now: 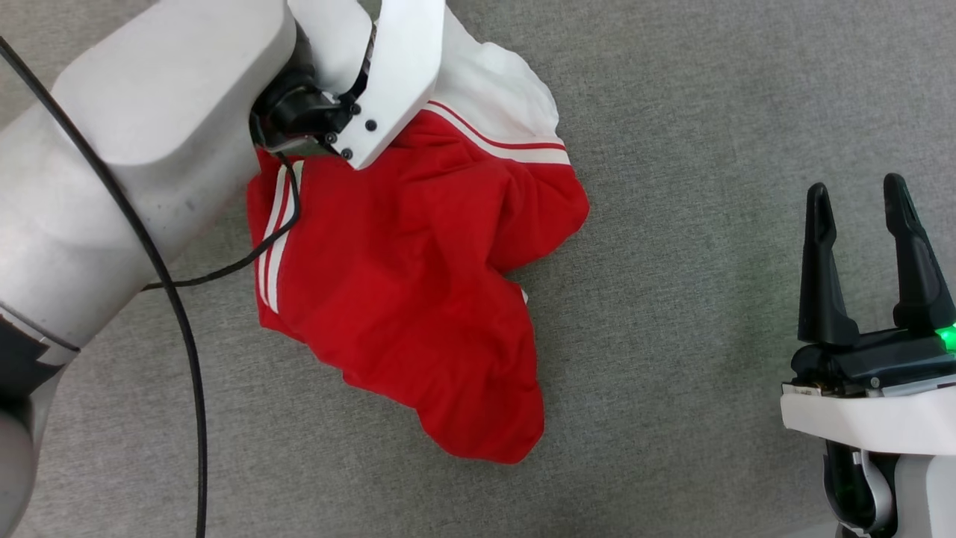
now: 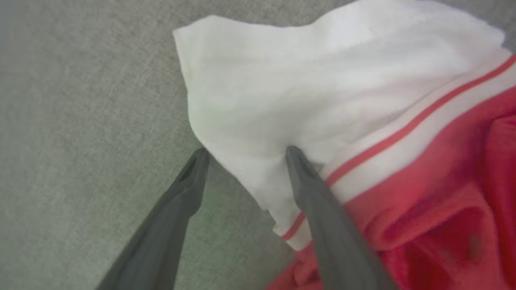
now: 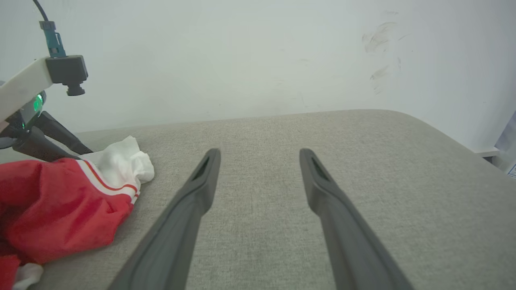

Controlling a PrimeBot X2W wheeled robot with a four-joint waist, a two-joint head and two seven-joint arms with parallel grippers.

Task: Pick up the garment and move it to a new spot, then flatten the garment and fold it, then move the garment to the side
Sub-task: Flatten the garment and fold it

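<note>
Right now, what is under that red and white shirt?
The red jersey lies crumpled on a grey fabric surface, which shows all around it. Anything directly beneath its folds is covered, so I cannot tell.

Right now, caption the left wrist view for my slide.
Open left claw straddles the garment at its white sleeve, on grey upholstery.

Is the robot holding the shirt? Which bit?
Nothing is held. The left gripper stands open at the white sleeve edge of the garment; the right gripper is open, apart.
</note>
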